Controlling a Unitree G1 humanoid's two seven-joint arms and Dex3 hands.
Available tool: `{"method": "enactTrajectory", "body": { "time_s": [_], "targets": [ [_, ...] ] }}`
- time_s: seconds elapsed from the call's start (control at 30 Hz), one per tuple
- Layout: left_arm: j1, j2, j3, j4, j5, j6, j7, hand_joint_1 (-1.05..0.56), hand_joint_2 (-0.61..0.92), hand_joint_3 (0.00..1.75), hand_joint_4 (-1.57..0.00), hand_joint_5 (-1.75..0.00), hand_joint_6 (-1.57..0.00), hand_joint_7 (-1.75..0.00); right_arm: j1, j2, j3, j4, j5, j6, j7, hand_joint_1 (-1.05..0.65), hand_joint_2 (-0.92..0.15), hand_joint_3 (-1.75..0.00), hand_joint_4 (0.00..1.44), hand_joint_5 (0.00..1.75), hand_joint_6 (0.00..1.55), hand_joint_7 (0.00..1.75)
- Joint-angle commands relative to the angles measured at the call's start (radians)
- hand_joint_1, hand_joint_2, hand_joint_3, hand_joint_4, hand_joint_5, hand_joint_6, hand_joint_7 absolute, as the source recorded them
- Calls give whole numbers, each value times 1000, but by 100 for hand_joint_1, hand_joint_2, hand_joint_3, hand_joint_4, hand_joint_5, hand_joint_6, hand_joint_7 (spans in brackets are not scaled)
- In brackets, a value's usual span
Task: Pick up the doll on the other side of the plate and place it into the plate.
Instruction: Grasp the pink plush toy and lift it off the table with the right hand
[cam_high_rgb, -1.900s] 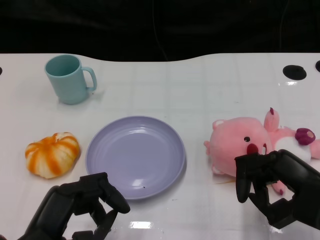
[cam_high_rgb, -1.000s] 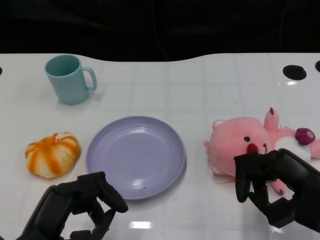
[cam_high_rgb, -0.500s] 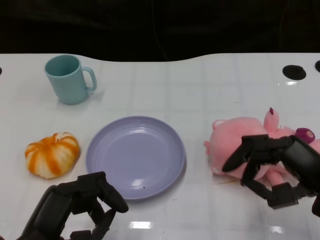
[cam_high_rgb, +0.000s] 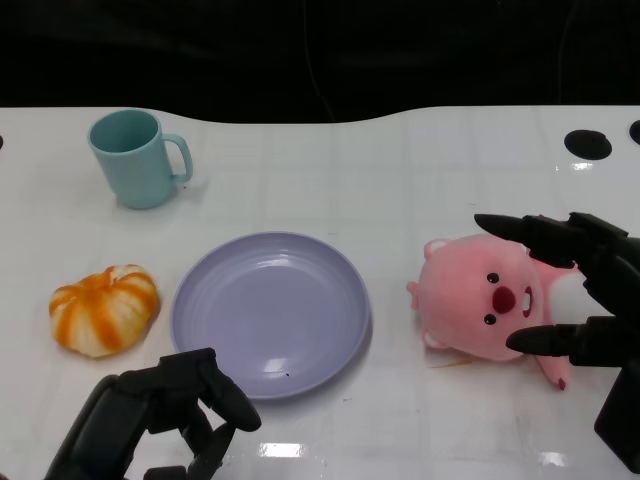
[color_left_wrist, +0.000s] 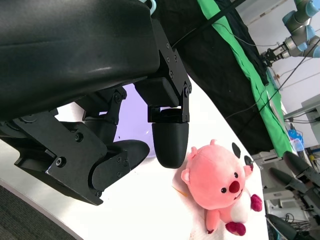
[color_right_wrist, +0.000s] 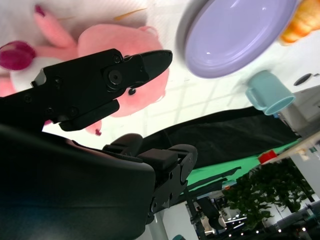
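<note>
The right hand (cam_high_rgb: 580, 300) is spread wide, its hard, black, jointed fingers (cam_high_rgb: 520, 230) splayed over the doll (cam_high_rgb: 480, 295) with nothing between them; one reaches past the doll's far side and another lies along its near side. I cannot tell whether any fingertip touches the plush. The doll is a soft, fuzzy pink toy with a round head, black bead eyes, a red nose and a white belly, lying on its back on the desk (cam_high_rgb: 400, 170) just right of the plate (cam_high_rgb: 270, 312), apart from its rim.

The left hand (cam_high_rgb: 160, 415) sits at the near edge with its glossy black fingers curled in on nothing, close to the plate's near rim.

The plate is a smooth lavender disc, shallow, with a raised lip and a faint sheen. To its left lies a squashy, ribbed orange-and-white bread bun, and farther back stands a matte teal mug (cam_high_rgb: 138, 158) with a loop handle. The desk is shiny white with pale grid lines.
</note>
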Motion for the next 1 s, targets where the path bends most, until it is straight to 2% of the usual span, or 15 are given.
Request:
{"method": "enactTrajectory", "body": {
  "time_s": [0.03,0.17,0.37,0.57,1.0],
  "targets": [
    [-1,15,2,-15,10,10,-6,-6,54,109,-77,-151,-81,-114,-21,-28,7,-48,-58,69,20,-61,-84,0,0,41,19,4],
    [-1,8,1,-24,4,29,-3,-6,53,109,-77,-151,-81,-115,-48,-46,41,-69,-119,145,77,-64,-84,0,0,30,17,2],
    [2,6,-5,-32,9,30,2,-5,54,108,-78,-150,-82,-114,-110,-42,96,-11,-181,191,92,-67,-81,0,0,30,20,3],
    [7,6,-9,-51,13,44,2,-5,53,109,-78,-150,-81,-115,-176,-39,174,115,-254,208,89,-71,-85,-1,0,27,19,1],
    [15,7,-12,-60,23,41,4,-4,53,109,-77,-153,-82,-116,-328,5,300,460,-304,176,10,-75,-88,-1,0,25,18,0]
  ]
}}
